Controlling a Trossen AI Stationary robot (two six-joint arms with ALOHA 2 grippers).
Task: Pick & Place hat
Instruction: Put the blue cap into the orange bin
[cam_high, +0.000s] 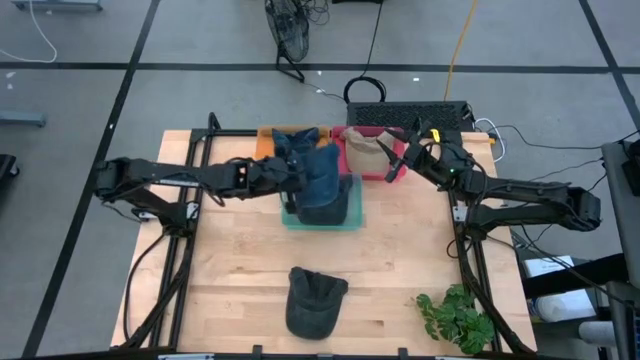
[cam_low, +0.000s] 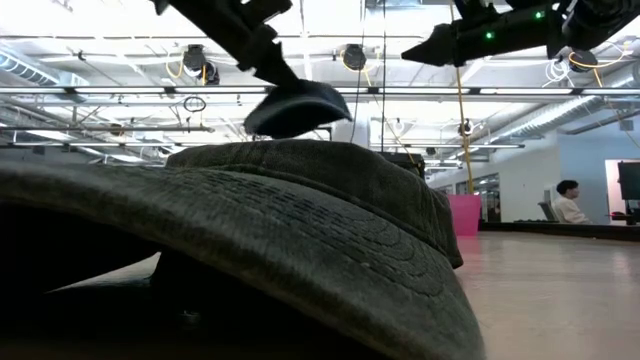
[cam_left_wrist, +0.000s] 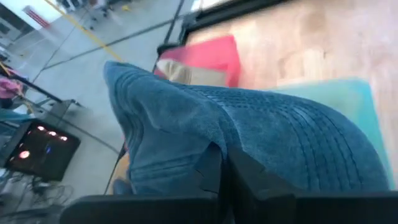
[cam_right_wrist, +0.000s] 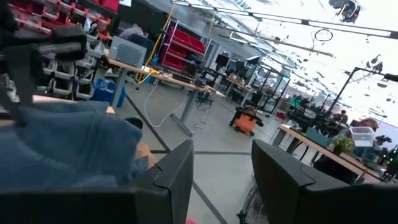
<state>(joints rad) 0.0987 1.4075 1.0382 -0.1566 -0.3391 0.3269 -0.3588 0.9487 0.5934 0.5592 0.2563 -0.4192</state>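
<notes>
— Where's the hat?
— Blue hat (cam_high: 318, 178) hangs over the teal bin (cam_high: 352, 222), off the table. I have the left gripper (cam_high: 293, 172) clenched on its fabric at the left side. Its long axis runs front to back, lower end down toward the bin.

— The other arm?
— Right gripper (cam_high: 397, 160) sits above the red bin (cam_high: 400, 158) with fingers (cam_right_wrist: 174, 171) apart, grasping nothing. A tan hat (cam_high: 364, 152) lies in that bin. A dark cap (cam_high: 314, 300) rests on the table's near side, brim toward the front edge
</notes>
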